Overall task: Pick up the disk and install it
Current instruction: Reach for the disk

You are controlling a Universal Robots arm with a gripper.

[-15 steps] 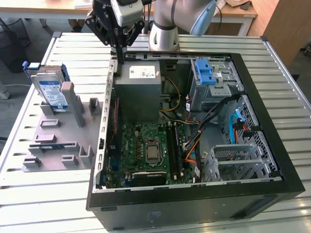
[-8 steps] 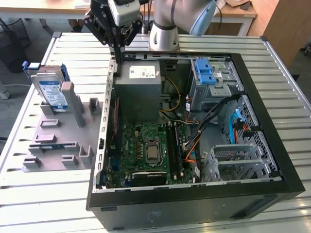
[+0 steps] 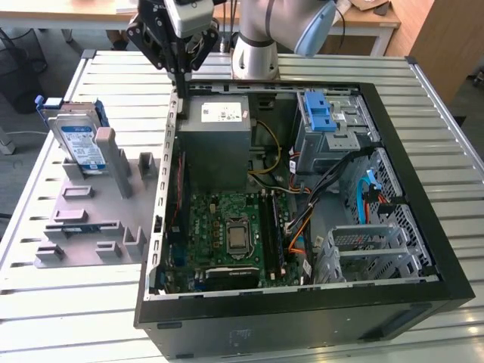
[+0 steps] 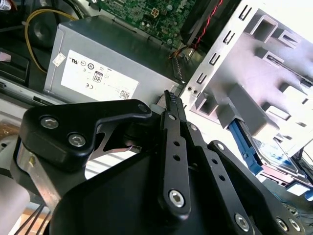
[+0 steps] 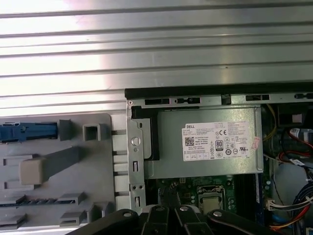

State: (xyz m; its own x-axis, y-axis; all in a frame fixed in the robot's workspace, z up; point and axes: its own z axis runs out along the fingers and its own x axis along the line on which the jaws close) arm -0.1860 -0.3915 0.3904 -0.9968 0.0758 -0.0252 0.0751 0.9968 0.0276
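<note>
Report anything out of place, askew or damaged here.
Nothing looks damaged or spilled. The silver-metal disk with its blue frame stands on edge in the grey plastic rack, which looks deliberate. The black gripper hangs shut and empty over the rim of the open black computer case.

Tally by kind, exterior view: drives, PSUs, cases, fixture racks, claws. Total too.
Silver-metal hard drive in blue plastic frame: 1
Grey metal power-supply box, white sticker: 1
Black open computer case: 1
Grey plastic fixture rack: 1
Black claw: 1
Total: 5
</note>
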